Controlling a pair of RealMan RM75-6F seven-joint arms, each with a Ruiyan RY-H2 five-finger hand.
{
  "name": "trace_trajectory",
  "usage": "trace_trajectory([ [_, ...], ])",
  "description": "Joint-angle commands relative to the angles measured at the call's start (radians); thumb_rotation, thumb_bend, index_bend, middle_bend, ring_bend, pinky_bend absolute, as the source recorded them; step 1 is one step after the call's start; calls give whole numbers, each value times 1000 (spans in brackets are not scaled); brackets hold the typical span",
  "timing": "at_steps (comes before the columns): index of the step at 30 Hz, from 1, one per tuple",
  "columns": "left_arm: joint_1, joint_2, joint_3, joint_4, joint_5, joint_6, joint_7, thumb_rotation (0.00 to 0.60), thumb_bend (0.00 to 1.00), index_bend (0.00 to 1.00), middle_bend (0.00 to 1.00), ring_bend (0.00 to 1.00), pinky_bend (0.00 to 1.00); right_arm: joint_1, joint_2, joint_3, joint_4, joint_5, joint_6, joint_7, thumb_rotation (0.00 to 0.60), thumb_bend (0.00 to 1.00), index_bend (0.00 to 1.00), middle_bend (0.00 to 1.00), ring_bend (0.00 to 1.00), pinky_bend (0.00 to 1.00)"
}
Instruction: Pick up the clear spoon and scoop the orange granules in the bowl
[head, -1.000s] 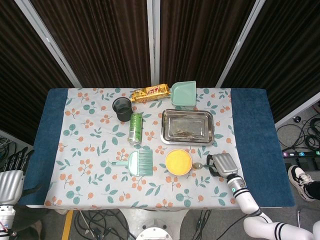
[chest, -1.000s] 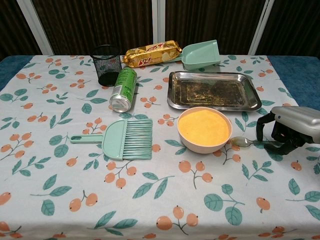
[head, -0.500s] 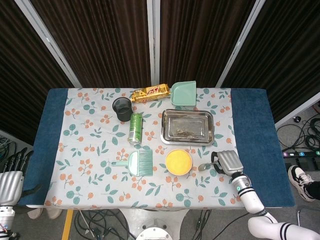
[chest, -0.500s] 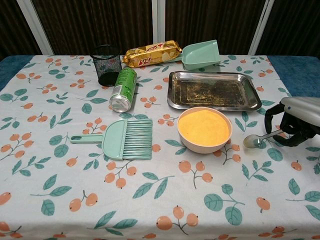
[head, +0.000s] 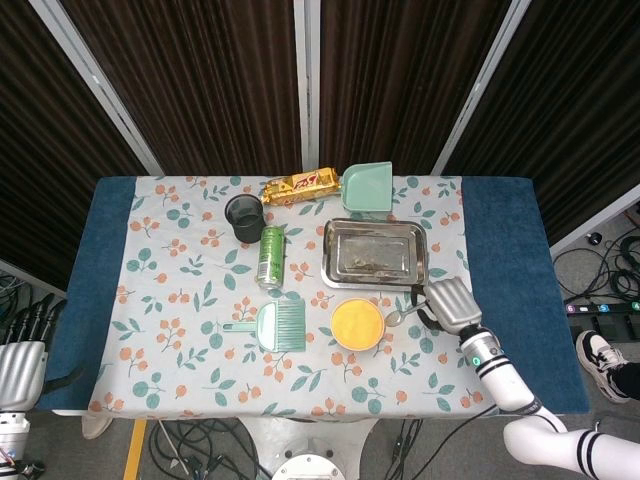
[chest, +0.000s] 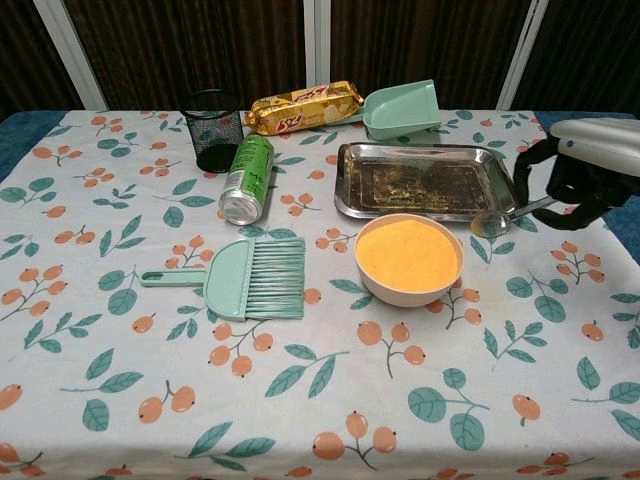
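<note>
The clear spoon (chest: 503, 216), glassy with a rounded bowl, is gripped by the right hand (chest: 590, 165) above the tabletop (chest: 120, 330), just right of the granule-filled pink bowl (chest: 409, 260).

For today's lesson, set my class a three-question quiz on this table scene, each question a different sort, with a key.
1. True or false: the right hand holds the clear spoon.
2. Which lies nearest the bowl of orange granules? A. black mesh cup B. metal tray C. snack packet
3. Fill in: the green can lies on its ____.

Key: 1 true; 2 B; 3 side.
</note>
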Motion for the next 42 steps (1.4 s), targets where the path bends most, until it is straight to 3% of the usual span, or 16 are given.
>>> trace_trajectory([
  [1, 0, 1, 1, 0, -1, -1, -1, 600, 29, 104, 66, 68, 97, 45, -46, 11, 2, 27, -34, -46, 600, 368, 577, 953, 1000, 1000],
  [15, 4, -12, 1, 26, -7, -6, -22, 600, 29, 104, 66, 68, 97, 155, -177, 9, 54, 138, -67, -190, 600, 355, 525, 953, 1000, 1000],
  [20, 3, -16, 0, 35, -6, -4, -29, 600, 29, 104, 66, 68, 97, 159, -180, -2, 45, 141, -48, -197, 600, 214, 380, 952, 1000, 1000],
  [22, 4, -16, 0, 37, -6, -5, -32, 600, 30, 104, 66, 68, 97, 157, -175, -5, 42, 137, -38, -191, 600, 195, 368, 952, 1000, 1000],
  [42, 7, -19, 0, 43, -10, -5, -36, 600, 29, 104, 67, 68, 97, 181, -192, -25, 75, 145, -28, -189, 600, 319, 482, 953, 1000, 1000],
])
